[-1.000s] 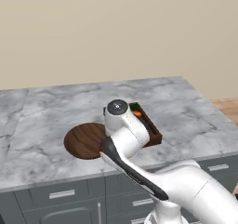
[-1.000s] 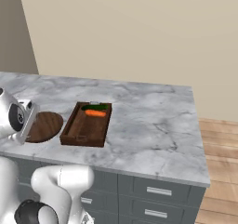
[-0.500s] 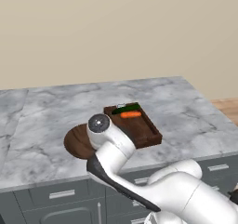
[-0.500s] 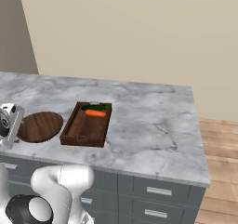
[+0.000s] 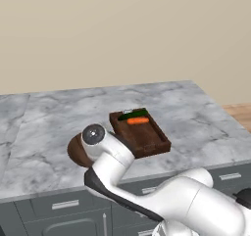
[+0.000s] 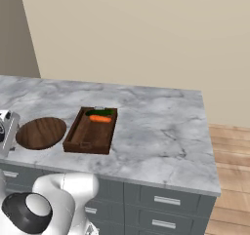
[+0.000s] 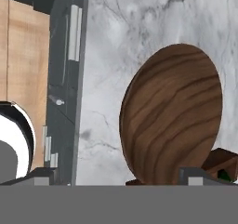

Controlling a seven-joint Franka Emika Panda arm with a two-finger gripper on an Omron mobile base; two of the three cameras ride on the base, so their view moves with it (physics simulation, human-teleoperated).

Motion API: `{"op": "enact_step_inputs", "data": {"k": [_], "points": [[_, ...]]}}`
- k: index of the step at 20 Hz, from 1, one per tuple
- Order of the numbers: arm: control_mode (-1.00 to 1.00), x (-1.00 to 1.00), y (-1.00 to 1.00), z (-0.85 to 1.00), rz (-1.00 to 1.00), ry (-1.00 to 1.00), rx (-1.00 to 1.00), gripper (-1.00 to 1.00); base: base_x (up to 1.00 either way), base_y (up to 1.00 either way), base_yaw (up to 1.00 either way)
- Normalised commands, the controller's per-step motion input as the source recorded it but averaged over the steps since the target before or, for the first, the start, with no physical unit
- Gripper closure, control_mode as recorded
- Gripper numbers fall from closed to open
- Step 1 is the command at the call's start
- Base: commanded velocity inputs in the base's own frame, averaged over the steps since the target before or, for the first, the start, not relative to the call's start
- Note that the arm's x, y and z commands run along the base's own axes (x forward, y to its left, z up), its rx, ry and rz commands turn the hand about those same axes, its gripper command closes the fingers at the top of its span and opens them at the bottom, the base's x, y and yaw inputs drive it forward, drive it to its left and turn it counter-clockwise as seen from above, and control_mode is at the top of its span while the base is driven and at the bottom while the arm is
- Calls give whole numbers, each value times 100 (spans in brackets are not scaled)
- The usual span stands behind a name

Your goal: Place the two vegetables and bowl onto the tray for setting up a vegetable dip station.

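The rectangular wooden tray (image 5: 143,136) (image 6: 91,131) lies on the marble counter. In its far end lie the orange carrot stick (image 5: 138,121) (image 6: 100,118) and the slim green vegetable (image 5: 133,114) (image 6: 99,112). The round wooden bowl (image 6: 41,132) (image 7: 173,116) sits just left of the tray, apart from it; in the left base view the arm hides part of the bowl (image 5: 75,150). My gripper (image 7: 120,178) hovers above the bowl's near edge, open with nothing between its fingertips (image 7: 45,175). A tray corner (image 7: 224,161) peeks into the hand view's lower right.
The grey cabinet front with drawer handles (image 6: 167,200) runs below the counter's front edge (image 6: 146,176). Wood floor (image 6: 229,151) lies to the right. Bare marble (image 6: 161,127) spreads right of the tray and behind it.
The arm has swung left, off the tray and over to the bowl's side. Tray, vegetables and bowl have stayed where they were.
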Motion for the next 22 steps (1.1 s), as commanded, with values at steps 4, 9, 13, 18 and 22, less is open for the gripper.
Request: {"op": "enact_step_inputs", "data": {"k": [4, 9, 13, 18, 22], "points": [[-100, 0, 5, -25, 3, -4, 0, -100, 0, 0, 0], [-100, 0, 16, -31, 3, -10, 0, -100, 0, 0, 0], [-100, 4, 13, -20, 1, -7, 0, -100, 0, 0, 0], [-100, 18, 2, -7, 0, -1, 0, -100, 0, 0, 0], [-100, 23, 0, -4, 0, 0, 0, -100, 0, 0, 0]]}}
